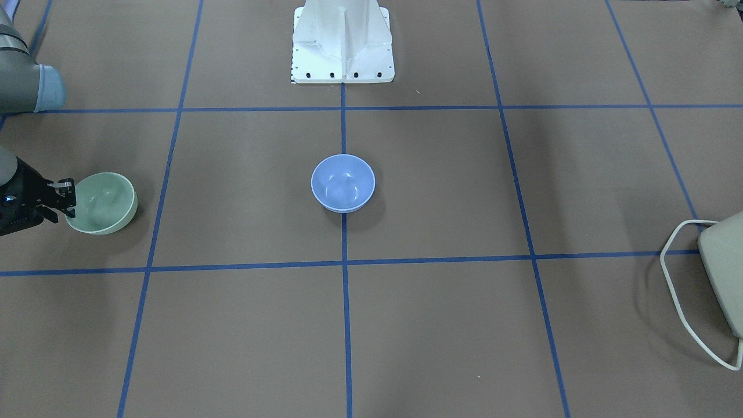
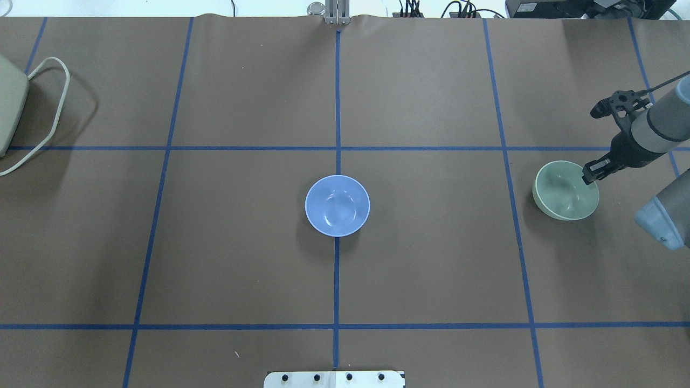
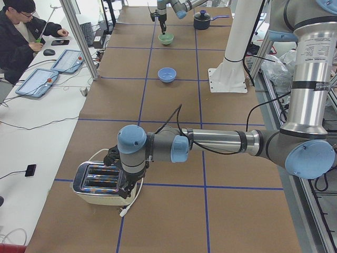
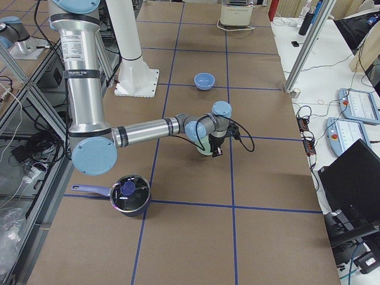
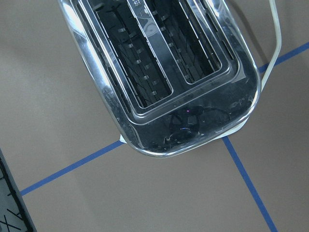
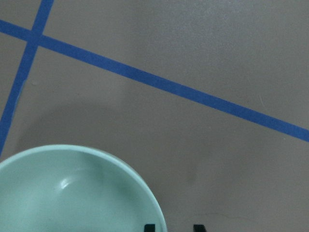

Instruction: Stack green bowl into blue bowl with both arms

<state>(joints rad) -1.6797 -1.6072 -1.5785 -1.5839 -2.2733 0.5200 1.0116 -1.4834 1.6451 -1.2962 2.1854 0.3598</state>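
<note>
Straddling the green bowl's [image 2: 563, 195] rim far to our right, our right gripper [image 2: 590, 176] stands partly shut, seemingly poised to pinch and lift. The blue bowl [image 2: 337, 206] sits at centre. Our left gripper [image 3: 118, 176] hovers over the toaster [image 3: 95, 182]; it is open.

Overhead and front views oppose; both share the blue bowl [image 2: 337, 206].

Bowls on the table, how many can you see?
2. The small pale mint-green plastic bowl sits on the robot's right side, at the right gripper; the small periwinkle-blue plastic bowl sits at the centre, on a blue tape line. None appears hidden.
</note>
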